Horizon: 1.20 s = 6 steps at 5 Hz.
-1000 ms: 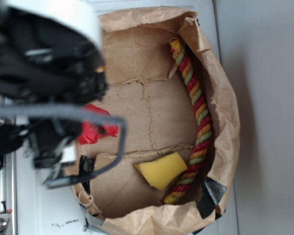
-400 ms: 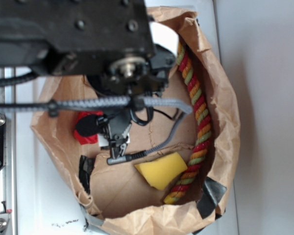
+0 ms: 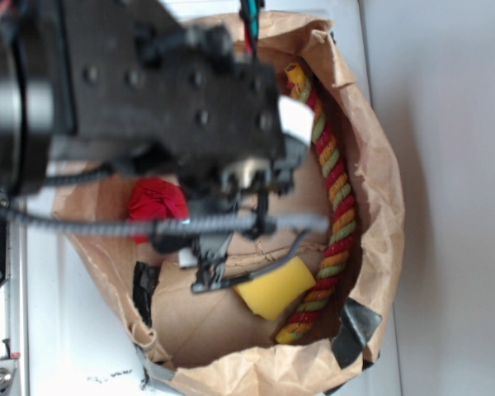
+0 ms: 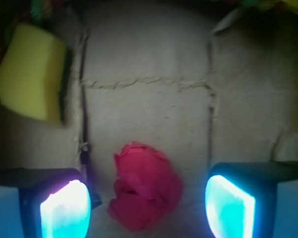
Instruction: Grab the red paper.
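We look into a brown paper bag [image 3: 379, 190] laid open on a pale surface [image 3: 445, 165]; a yellow sponge [image 4: 30, 74] and twisted rope [image 3: 334, 186] lie inside; the red paper [image 4: 145, 186] rests on the bag floor between our gripper's [image 4: 148, 208] wide-spread, empty fingers [image 4: 64, 210], untouched.

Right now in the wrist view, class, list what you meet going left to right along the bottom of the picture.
Left fingertip pad → red paper → right fingertip pad. The gripper is open, and the paper lies between the pads on the brown paper bag.
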{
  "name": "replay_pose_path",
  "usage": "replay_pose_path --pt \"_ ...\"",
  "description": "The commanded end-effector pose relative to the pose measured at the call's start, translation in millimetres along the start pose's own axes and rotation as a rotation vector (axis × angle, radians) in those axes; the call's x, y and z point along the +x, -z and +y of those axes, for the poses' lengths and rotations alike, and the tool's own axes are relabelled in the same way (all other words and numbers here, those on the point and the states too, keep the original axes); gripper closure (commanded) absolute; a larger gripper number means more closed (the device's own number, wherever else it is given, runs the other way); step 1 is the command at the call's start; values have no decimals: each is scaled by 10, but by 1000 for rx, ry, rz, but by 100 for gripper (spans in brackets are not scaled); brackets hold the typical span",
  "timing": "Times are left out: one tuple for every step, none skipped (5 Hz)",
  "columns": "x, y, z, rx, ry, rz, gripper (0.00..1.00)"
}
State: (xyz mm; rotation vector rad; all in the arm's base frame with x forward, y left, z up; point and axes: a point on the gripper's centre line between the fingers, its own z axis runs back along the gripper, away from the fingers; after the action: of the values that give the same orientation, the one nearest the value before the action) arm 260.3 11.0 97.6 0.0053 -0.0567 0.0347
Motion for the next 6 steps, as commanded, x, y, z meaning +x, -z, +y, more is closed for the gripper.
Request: replay_pose_path --pt "-4 -7 -159 -11 30 -14 0" --pt "11 76 -183 -10 36 1 0" --pt "-131 124 -281 -10 32 22 0" --pt "-131 124 -281 -10 32 22 0" --pt "-131 124 -281 -10 32 22 0" --pt "-131 124 -281 -10 32 22 0"
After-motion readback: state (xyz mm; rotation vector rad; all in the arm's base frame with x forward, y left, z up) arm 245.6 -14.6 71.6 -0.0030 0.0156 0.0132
